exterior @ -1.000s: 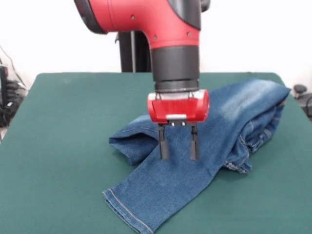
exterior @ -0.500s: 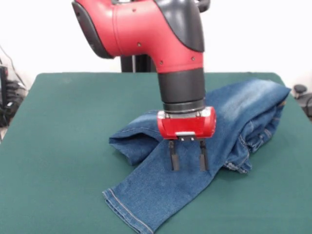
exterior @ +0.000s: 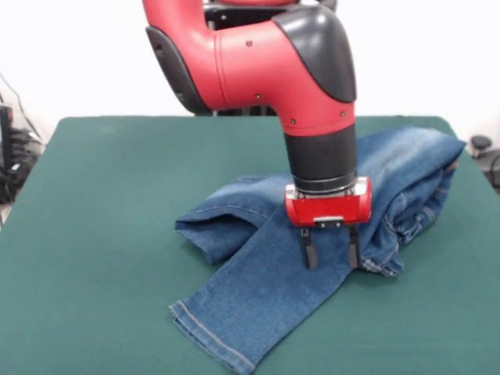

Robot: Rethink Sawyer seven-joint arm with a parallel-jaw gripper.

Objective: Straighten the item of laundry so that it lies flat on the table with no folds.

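Note:
The blue denim jeans [exterior: 258,281] lie crumpled on the green table [exterior: 94,234]. One leg runs toward the front edge with its hem at the lower left; the other leg is folded under at the left. The waist part is bunched up at the right. My gripper [exterior: 331,256] hangs from the red and black arm above the right side of the near leg, next to the bunched folds. Its two black fingers [exterior: 310,255] stand apart and open, with tips at or just above the denim. They hold nothing.
Dark cables and equipment [exterior: 16,156] lie off the table's left edge, and a dark object [exterior: 480,144] sits beyond the right edge. Bare green cloth stretches to the left of the jeans.
My gripper has moved to the right and lower over the jeans, from the middle of the leg toward the bunched folds. The near leg's hem has shifted slightly.

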